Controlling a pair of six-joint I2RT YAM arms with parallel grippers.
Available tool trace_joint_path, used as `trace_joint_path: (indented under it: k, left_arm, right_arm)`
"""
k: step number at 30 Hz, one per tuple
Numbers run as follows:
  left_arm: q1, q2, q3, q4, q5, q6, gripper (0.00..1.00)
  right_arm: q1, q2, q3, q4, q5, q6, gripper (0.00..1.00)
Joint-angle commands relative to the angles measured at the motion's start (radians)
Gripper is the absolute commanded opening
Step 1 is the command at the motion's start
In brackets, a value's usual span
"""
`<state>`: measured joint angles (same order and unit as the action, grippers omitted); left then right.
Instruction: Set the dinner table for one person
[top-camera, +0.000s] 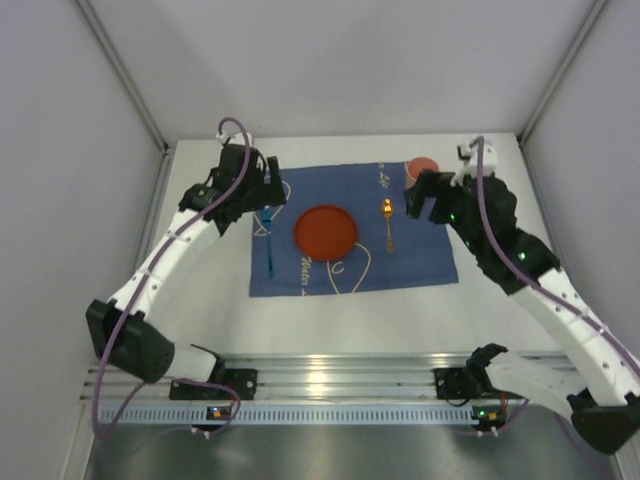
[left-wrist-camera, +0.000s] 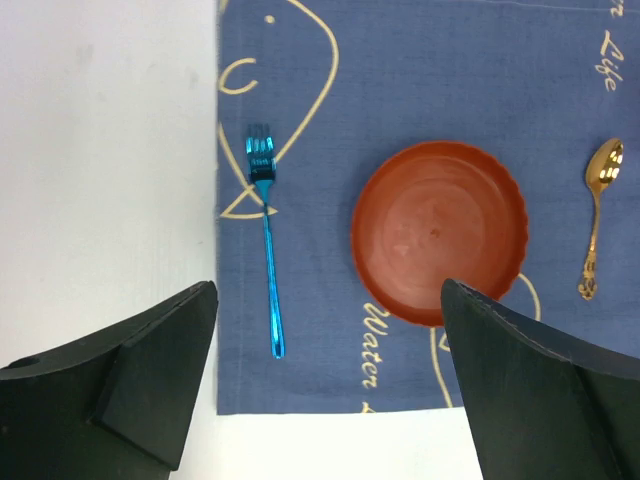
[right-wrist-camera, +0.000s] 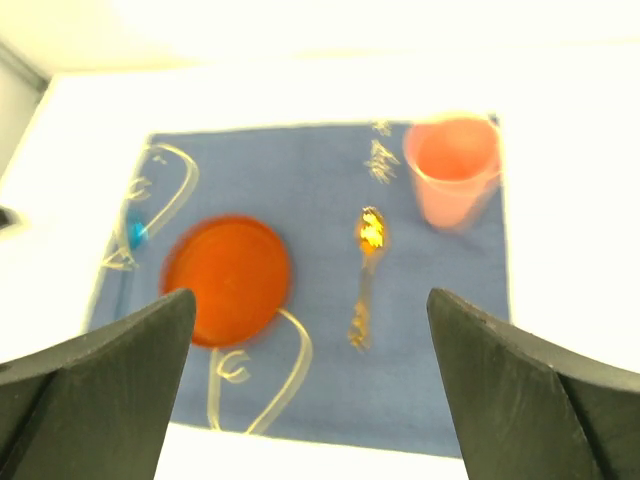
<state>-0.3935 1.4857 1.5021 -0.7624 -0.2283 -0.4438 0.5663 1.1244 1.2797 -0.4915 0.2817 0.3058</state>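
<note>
On the white dinner table lies a blue cloth mat with line drawings. On it are a red plate at the middle, a blue fork to its left, a gold spoon to its right and a pink cup at the far right corner. My left gripper is open and empty above the fork's far end. My right gripper is open and empty high above the table. The left wrist view shows the fork, plate and spoon; the right wrist view shows the cup.
Grey walls enclose the table on the left, back and right. A ribbed aluminium rail runs along the near edge between the arm bases. Bare white tabletop lies left of the mat.
</note>
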Motion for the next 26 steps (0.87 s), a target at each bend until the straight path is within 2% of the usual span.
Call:
trace_joint_path:
  k: [1, 2, 3, 5, 7, 11, 16, 23, 26]
  left_arm:
    - [-0.011, -0.23, -0.262, 0.385, -0.14, 0.046, 0.99]
    - [-0.018, -0.279, -0.434, 0.481, -0.167, 0.074, 0.99]
    - [-0.024, -0.379, -0.507, 0.652, -0.187, 0.129, 0.99]
    - [-0.03, -0.502, -0.677, 0.786, -0.23, 0.166, 0.99]
    - [-0.03, -0.548, -0.744, 0.889, -0.249, 0.185, 0.99]
    - [-0.031, -0.548, -0.723, 0.796, -0.278, 0.2, 0.99]
    - [-0.03, -0.574, -0.721, 0.782, -0.301, 0.195, 0.99]
    - [-0.031, -0.623, -0.749, 0.729, -0.295, 0.181, 0.98]
    - [-0.031, -0.628, -0.755, 0.718, -0.287, 0.2, 0.98]
  right_arm:
    - [-0.002, -0.182, -0.334, 0.174, 0.128, 0.042, 1.0]
    - [0.0, -0.216, -0.37, 0.169, 0.105, 0.067, 1.0]
    - [-0.002, -0.251, -0.402, 0.122, 0.093, 0.084, 1.0]
    - [-0.002, -0.268, -0.425, 0.087, 0.083, 0.139, 1.0]
    - [-0.002, -0.27, -0.43, 0.068, 0.106, 0.138, 1.0]
    - [-0.002, -0.221, -0.418, 0.051, 0.099, 0.135, 1.0]
    - [-0.002, -0.123, -0.365, 0.014, 0.085, 0.124, 1.0]
    - [-0.003, -0.136, -0.396, 0.111, -0.047, 0.058, 1.0]
    - [-0.003, -0.114, -0.37, 0.076, -0.007, 0.065, 1.0]
